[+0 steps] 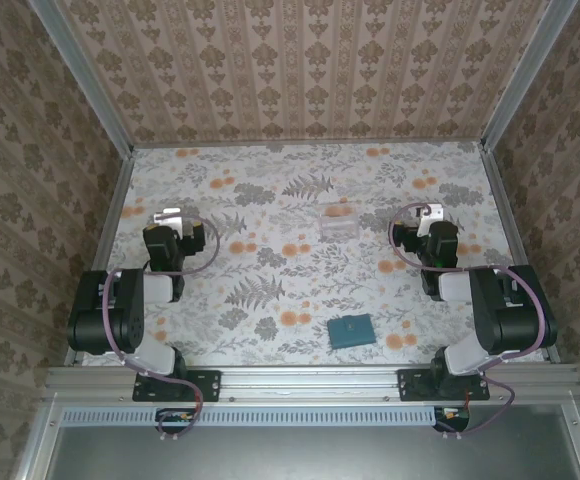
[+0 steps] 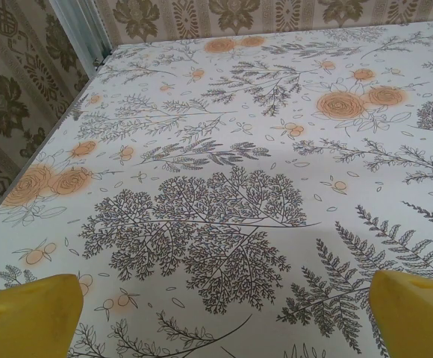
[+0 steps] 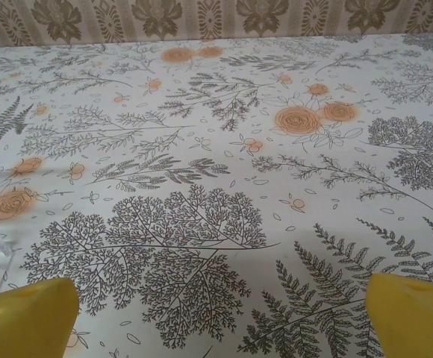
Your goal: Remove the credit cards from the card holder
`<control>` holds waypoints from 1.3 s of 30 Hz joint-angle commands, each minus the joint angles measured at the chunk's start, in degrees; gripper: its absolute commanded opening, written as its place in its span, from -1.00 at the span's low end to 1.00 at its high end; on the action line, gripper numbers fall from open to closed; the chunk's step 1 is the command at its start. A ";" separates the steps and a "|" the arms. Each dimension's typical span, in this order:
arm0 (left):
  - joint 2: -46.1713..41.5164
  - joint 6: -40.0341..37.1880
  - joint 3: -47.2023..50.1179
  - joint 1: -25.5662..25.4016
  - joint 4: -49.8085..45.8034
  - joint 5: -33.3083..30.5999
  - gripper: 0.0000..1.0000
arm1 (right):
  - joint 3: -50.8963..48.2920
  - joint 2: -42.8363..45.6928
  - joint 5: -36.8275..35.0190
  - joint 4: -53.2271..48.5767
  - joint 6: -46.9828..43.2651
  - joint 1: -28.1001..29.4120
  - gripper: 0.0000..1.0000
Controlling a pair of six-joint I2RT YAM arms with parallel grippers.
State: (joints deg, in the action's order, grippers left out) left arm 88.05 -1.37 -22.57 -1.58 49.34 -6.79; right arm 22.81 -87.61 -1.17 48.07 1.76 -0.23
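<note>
Teal card holder (image 1: 350, 330) lies nearer the front edge than left gripper (image 1: 167, 215) and right gripper (image 1: 430, 211) — both wide.

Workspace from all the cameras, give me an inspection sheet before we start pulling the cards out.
Surface: floral-patterned table, flat, no spills seen.
Job's things: teal card holder lies closed near the front edge, right of centre, nearer the right arm; credit cards not seen outside it.
Clutter: one clear plastic box mid-table, apart from the holder.
Grippers: left gripper open over bare table, holding nothing; right gripper open, holding nothing, the box's corner at its left.
Cables: purple cables loop along both arms, none lying over the job's things.
Surroundings: patterned walls on three sides; metal frame rail at the front.
</note>
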 commanded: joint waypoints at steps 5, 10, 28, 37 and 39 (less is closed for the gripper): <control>0.28 -1.11 0.03 -0.44 1.46 0.60 1.00 | 0.74 -0.01 0.99 0.53 0.16 0.21 1.00; 0.29 -1.07 -0.02 -0.37 1.52 0.55 1.00 | 0.75 -0.01 1.00 0.53 0.17 0.21 1.00; 0.23 -1.01 0.05 -0.23 1.39 0.99 1.00 | 0.59 0.02 0.99 0.70 0.09 0.23 1.00; -4.53 -1.62 -2.50 -1.81 -6.80 -3.29 0.99 | 9.05 4.42 -0.53 -18.51 0.50 0.58 1.00; -5.80 -2.27 -3.63 -2.53 -9.65 -4.16 1.00 | 12.16 4.93 -0.58 -24.24 0.65 0.88 1.00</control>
State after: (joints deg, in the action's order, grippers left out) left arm 85.12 -1.80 -23.44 -3.36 44.25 -8.95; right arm 30.50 -85.08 -1.21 33.89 1.78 0.14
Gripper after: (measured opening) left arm 0.997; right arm 0.999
